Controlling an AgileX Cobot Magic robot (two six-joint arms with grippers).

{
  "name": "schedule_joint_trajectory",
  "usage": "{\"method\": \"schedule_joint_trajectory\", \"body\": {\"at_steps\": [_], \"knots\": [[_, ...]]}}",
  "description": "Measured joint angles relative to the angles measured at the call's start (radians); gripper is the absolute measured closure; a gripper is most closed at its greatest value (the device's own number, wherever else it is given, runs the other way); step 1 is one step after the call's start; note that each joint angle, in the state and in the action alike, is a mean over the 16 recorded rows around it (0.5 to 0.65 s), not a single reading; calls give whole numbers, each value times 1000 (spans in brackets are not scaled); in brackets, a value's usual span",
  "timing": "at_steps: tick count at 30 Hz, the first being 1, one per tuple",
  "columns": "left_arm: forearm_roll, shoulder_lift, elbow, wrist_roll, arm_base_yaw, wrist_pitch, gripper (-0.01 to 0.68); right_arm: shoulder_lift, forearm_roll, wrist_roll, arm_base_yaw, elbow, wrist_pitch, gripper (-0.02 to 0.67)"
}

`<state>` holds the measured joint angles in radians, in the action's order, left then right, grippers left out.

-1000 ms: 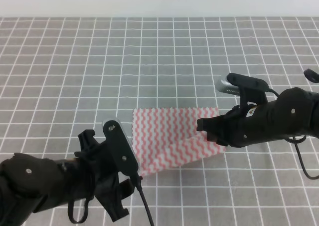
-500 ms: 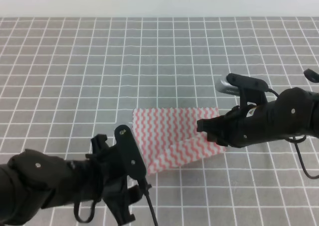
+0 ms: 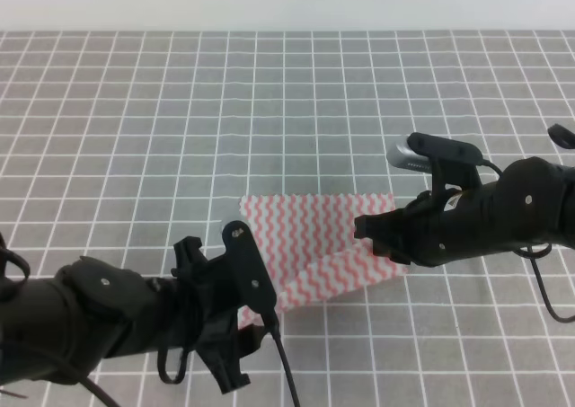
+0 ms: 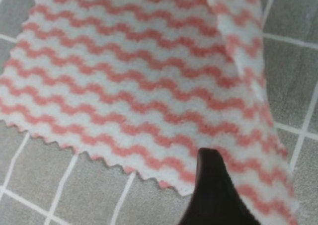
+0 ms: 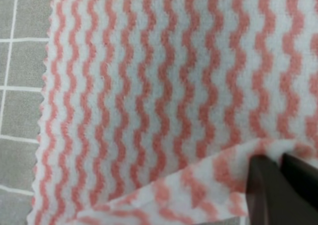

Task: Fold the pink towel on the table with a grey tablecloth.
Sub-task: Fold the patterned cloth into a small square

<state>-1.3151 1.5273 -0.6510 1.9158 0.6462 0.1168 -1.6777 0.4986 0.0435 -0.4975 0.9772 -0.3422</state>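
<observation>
Exterior high: the pink towel (image 3: 314, 245) lies near the middle of the table with a grey tablecloth (image 3: 180, 110), toward the near side. Over the last second the left gripper (image 3: 256, 304) has advanced from short of the towel's near-left corner to over that corner, now covering it. The right gripper (image 3: 377, 236) has not moved; it sits at the towel's right edge, where the near-right part of the cloth is lifted and doubled over.

Left wrist: the towel (image 4: 134, 81) fills the view, its pinked near edge flat on the grey cloth. One dark fingertip (image 4: 211, 185) overlaps that edge, on the side where the towel rises into a raised flap. The second finger is out of frame; cannot tell whether the left jaws are wide or closed.

Right wrist: the towel (image 5: 149, 86) again, with a folded-up lip at the near edge. The dark fingertips (image 5: 271, 183) stand close together, pinching the cloth at that lip.

Judgement: right corner is secured, left is arriving at its corner; fold not yet started in earnest, left-side grasp comes next.
</observation>
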Motion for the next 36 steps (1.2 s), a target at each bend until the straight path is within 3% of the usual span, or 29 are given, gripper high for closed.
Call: {"method": "schedule_joint_trajectory", "body": {"at_steps": [9,25,36], "knots": [[-1,23,-5,8,0,-39,306,-1,0,-2,0,0,-4,663],[-7,51,-5,67,0,-46,624,1,2,-19,0,0,-11,663],[-106,51,-36,48,0,-101,674,0,7,-21,0,0,-7,663]]}}
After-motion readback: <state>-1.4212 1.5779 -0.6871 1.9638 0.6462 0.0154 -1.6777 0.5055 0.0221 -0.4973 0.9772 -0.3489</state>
